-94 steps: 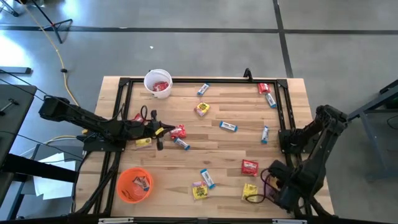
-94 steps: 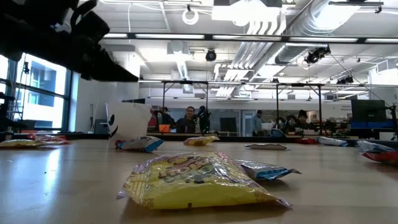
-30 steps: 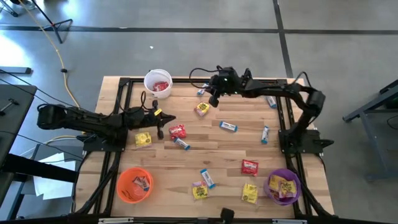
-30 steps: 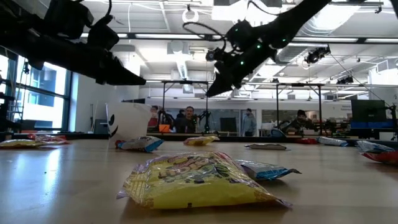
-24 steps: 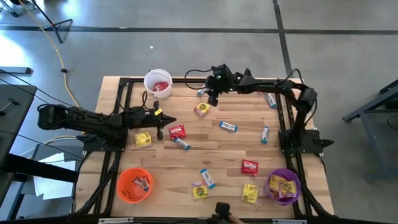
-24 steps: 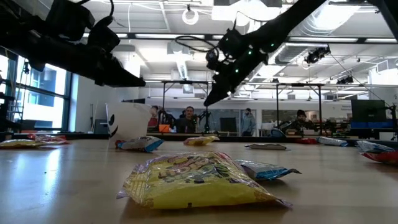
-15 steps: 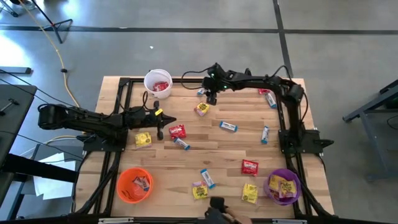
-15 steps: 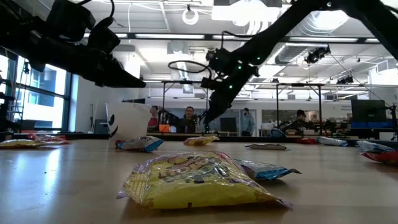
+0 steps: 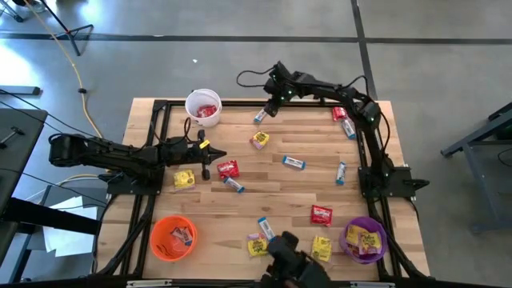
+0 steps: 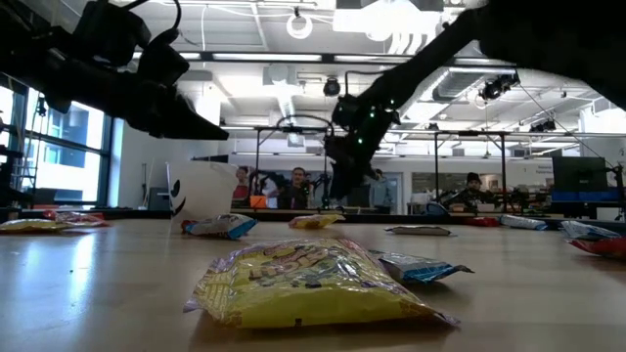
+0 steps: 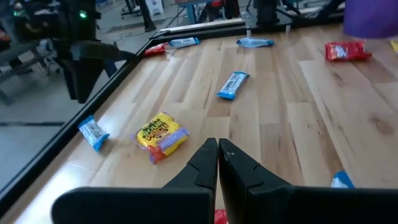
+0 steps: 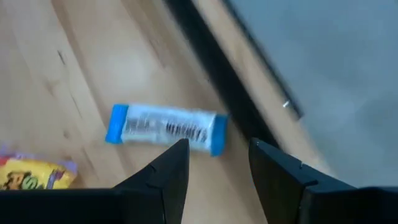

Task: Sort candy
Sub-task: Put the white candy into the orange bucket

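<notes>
R tool (image 12: 214,163) open, empty – over blue-white bar (image 12: 166,128). L tool (image 11: 218,151) closed, empty.

Dark jointed arms, looped black cables

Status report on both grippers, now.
Right gripper open above a blue-and-white bar by the black frame rail. Left gripper shut, empty, mid-table. Nothing blocking.

Overhead looking down, table-level low view, two wrist close-ups
</notes>
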